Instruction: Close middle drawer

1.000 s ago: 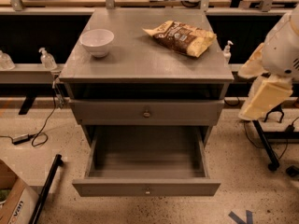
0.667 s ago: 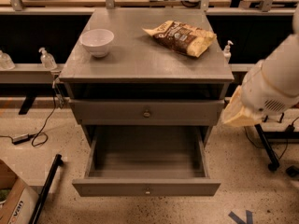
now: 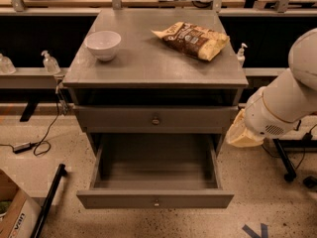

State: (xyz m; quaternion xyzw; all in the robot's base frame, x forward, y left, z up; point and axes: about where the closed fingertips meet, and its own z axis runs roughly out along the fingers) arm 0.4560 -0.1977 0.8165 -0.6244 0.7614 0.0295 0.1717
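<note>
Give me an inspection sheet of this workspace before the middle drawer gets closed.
Surface: grey wooden cabinet top, carrying two items.
Job's things: grey middle drawer with small round brass knob, pulled far out; nothing seen inside.
Clutter: white round bowl; brown-and-yellow snack bag.
Grippers: gripper by the cabinet's right side, level with the upper drawer front, not on the middle drawer.
Cables: black cable on floor, left.
Surroundings: cardboard box; clear pump bottle on left shelf.
</note>
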